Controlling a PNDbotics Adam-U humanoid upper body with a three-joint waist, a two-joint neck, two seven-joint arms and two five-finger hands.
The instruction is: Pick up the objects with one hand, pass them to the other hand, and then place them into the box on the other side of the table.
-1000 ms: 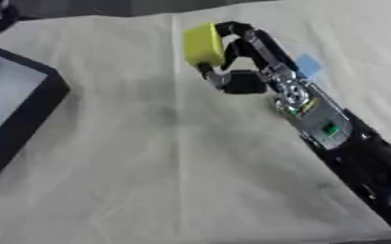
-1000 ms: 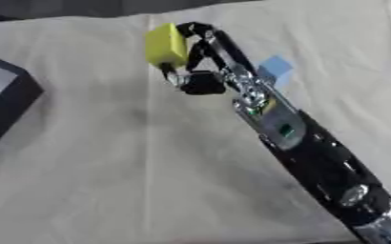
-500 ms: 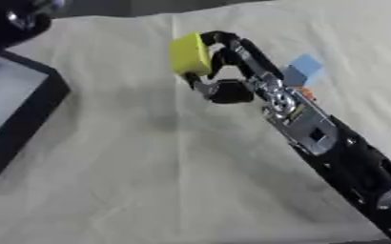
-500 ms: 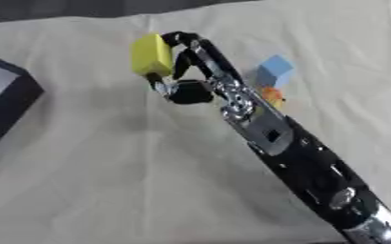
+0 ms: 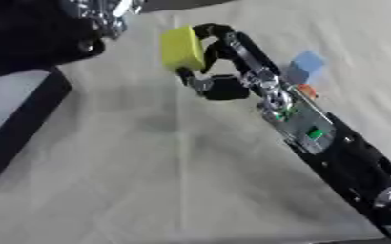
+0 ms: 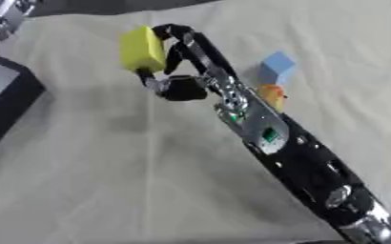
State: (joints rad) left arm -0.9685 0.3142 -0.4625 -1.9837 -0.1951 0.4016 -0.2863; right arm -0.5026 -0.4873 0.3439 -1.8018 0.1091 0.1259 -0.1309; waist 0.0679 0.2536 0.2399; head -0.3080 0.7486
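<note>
Right fingers [image 5: 224, 40]: curled over the yellow block [image 5: 182, 48], pinching it against the thumb.
Right hand [image 5: 231, 71]: raised above the cloth [image 5: 165, 157], arm running down to the lower right corner.
Yellow block: held in the air, up and left of the blue cube [image 6: 276, 68], well apart from it.
Blue cube: on the cloth just beside the right arm, on its far side.
Orange thing [image 6: 272, 93]: small, just below the blue cube, partly hidden by the arm.
Left hand [image 5: 40, 38]: dark, in the upper left corner, left of the yellow block and apart from it; cannot tell how its fingers stand.
Box [image 5: 19, 112]: black-walled, pale inside, at the left edge, below the left hand.
Bench: covered by the cream cloth.
</note>
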